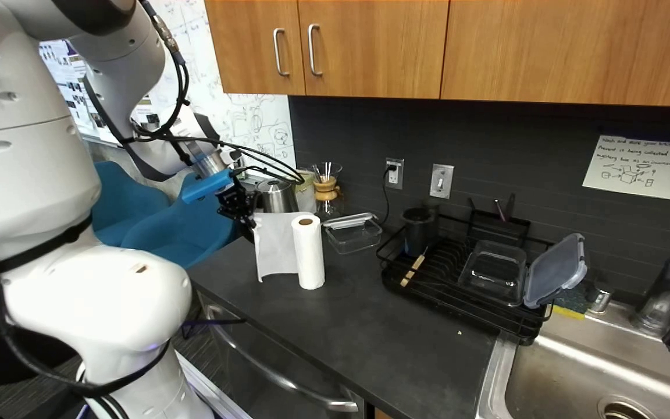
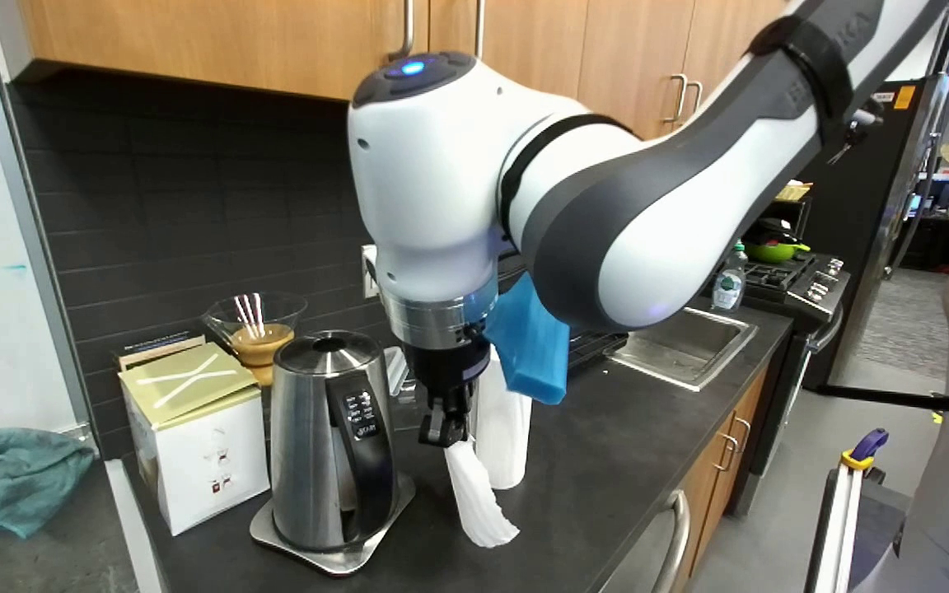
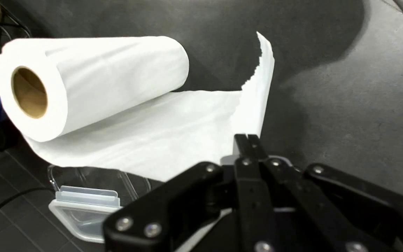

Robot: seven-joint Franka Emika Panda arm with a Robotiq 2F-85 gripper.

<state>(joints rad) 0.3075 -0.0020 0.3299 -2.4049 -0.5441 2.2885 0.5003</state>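
A white paper towel roll (image 1: 309, 256) stands upright on the dark counter (image 1: 370, 331). It also shows in an exterior view (image 2: 503, 428) and in the wrist view (image 3: 124, 66). A loose sheet (image 1: 275, 241) stretches from the roll to my gripper (image 1: 249, 221). My fingertips (image 3: 247, 136) are closed together on the sheet's (image 3: 173, 129) outer edge, near its top. The torn edge curls beyond them. In an exterior view the gripper (image 2: 446, 436) is just above the hanging sheet (image 2: 479, 502), close to a steel kettle (image 2: 301, 461).
A white box (image 2: 203, 461) and a glass coffee maker (image 2: 260, 346) stand behind the kettle. A clear container (image 1: 352, 235) lies behind the roll. A black dish rack (image 1: 451, 308) stands beside the sink (image 1: 492, 372). Wooden cabinets (image 1: 370, 46) hang above. Blue chairs (image 1: 154, 227) are beyond the counter's end.
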